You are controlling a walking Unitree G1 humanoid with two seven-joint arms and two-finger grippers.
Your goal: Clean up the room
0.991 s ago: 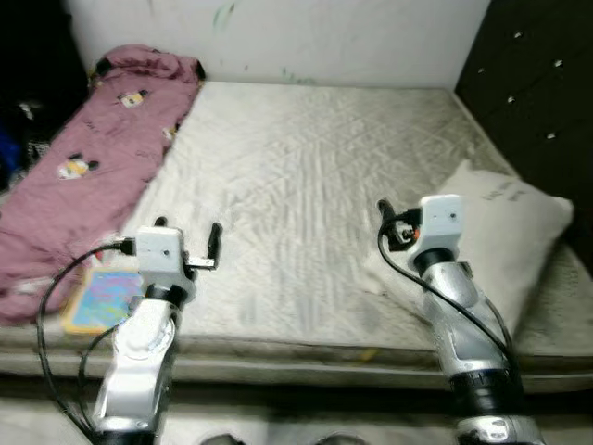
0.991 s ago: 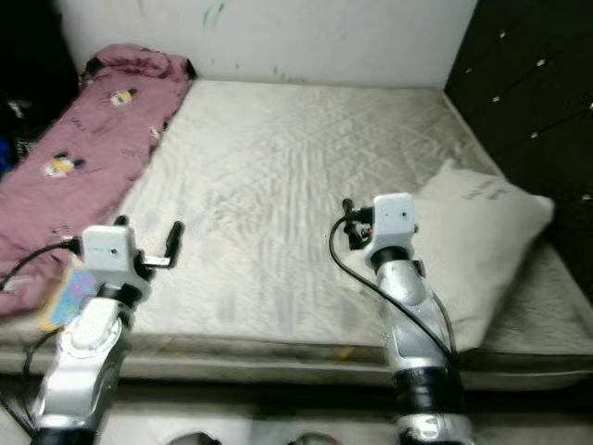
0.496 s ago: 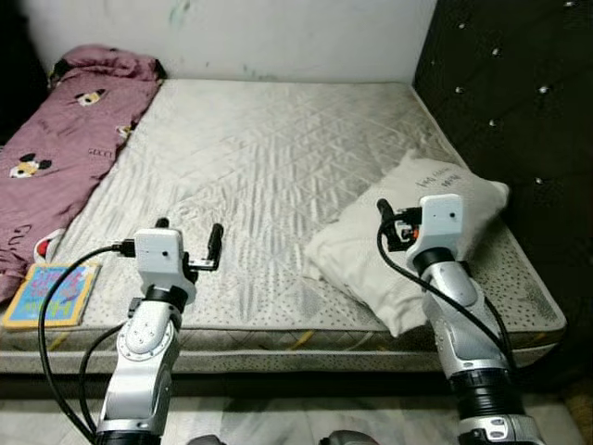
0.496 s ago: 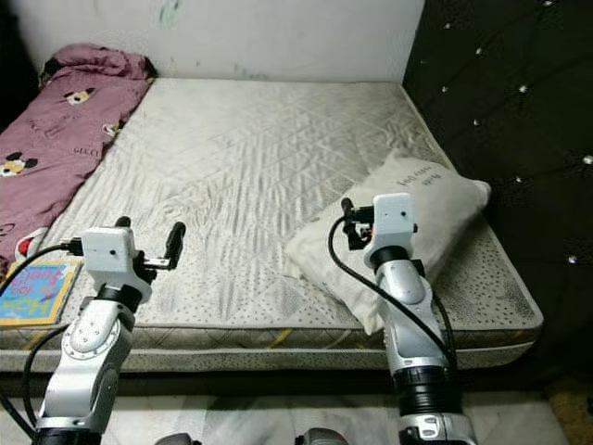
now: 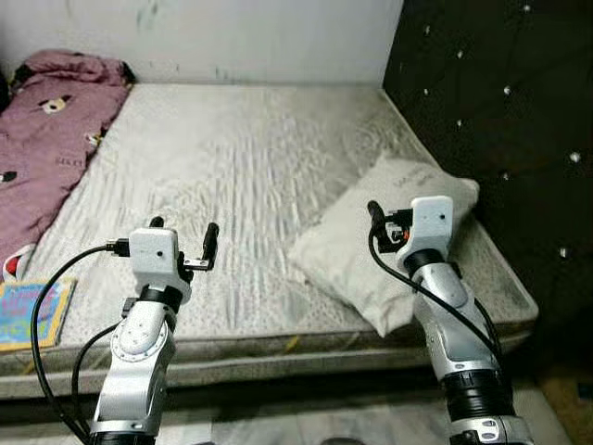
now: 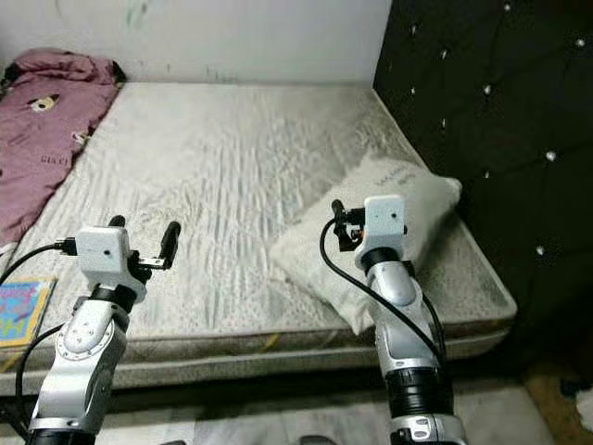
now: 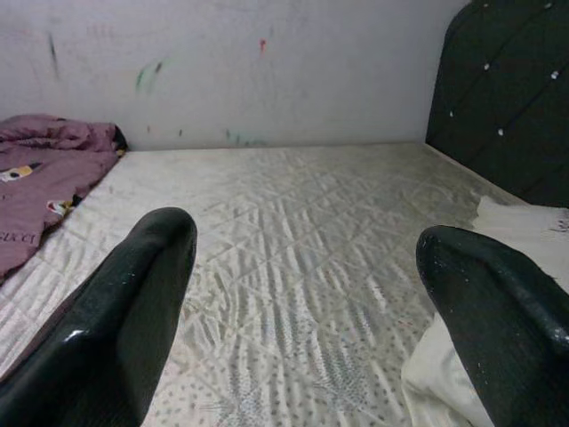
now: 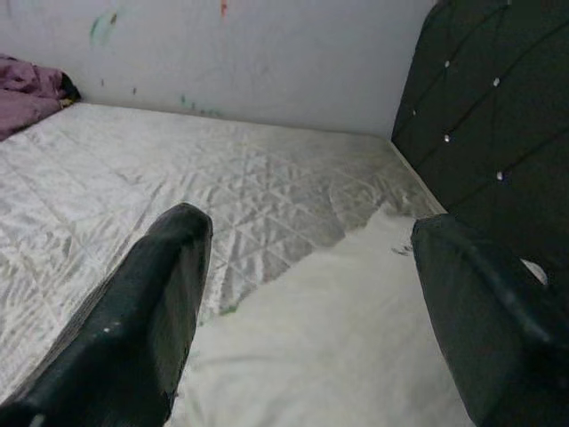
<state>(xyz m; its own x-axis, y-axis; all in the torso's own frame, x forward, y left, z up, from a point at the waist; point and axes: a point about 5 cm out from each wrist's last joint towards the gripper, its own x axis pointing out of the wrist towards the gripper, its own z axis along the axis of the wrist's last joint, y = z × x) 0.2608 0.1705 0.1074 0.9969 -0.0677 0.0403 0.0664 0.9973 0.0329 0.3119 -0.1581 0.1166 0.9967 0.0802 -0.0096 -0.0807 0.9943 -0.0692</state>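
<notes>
Left eye view: the pillow (image 5: 384, 236) lies at 3 o'clock on the bed (image 5: 241, 158), near the edge — a careless push could slide it off. The right gripper (image 8: 311, 311) hovers over it, fingers apart; the left gripper (image 7: 307, 302), also spread, is raised at 8 o'clock.

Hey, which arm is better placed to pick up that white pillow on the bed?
Right, probably. The right gripper hangs open just over the white pillow, which lies on the mattress beside the dark headboard. The left gripper, also open, sits over bare mattress, farther off.
</notes>
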